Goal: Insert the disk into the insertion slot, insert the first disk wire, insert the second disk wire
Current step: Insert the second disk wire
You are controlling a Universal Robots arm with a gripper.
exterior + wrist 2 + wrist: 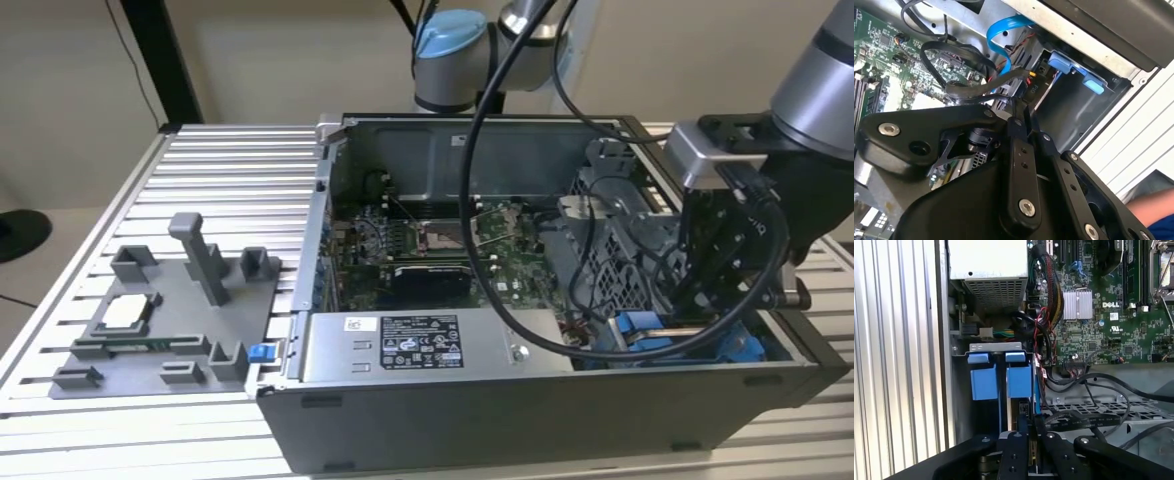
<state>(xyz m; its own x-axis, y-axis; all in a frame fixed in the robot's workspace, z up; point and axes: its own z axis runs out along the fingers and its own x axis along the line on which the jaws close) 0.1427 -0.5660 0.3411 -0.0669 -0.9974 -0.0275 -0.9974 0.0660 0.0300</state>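
Both fingers of the gripper [1029,427] look pinched nearly together on a black wire connector at the disk [1019,382], which sits blue-framed in the insertion slot [996,346], so I judge a straight, square push serves best.

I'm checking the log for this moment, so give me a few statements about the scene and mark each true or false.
1. The gripper is down inside the open computer case, at the corner with the blue plastic fittings. True.
2. The case's side panel is closed. False: the case is open and the motherboard shows.
3. A grey fixture tray lies on the table at the exterior view's left of the case. True.
4. The power-supply box lies outside the case on the table. False: it sits inside the case.
5. A light blue flat cable curves inside the case. True.
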